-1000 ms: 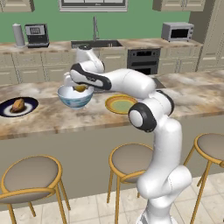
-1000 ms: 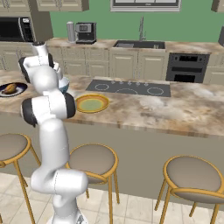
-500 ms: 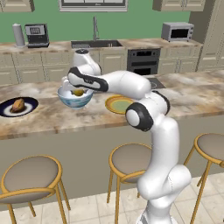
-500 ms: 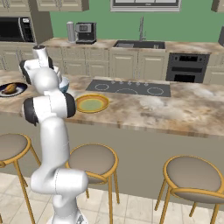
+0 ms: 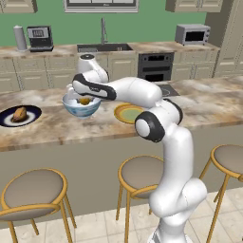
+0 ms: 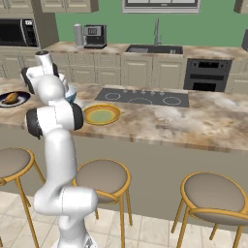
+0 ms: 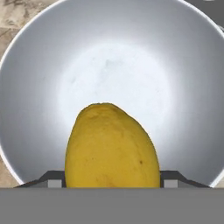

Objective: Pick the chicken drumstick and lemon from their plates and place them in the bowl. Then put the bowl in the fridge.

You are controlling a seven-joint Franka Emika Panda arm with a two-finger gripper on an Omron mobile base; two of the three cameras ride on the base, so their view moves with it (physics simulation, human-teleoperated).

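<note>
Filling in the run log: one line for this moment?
claw: shut on lemon | lemon: over bowl | chicken drumstick: on dark plate | yellow plate: bare

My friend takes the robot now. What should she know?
Hand: closed on the lemon, hanging over the white bowl on the counter.
Chicken drumstick: on the dark plate, left of the bowl.
Yellow plate: bare, right of the bowl.
Done: lemon lifted off its plate.
Left: let the lemon go into the bowl, fetch the drumstick and add it, then put the bowl in the fridge.
</note>
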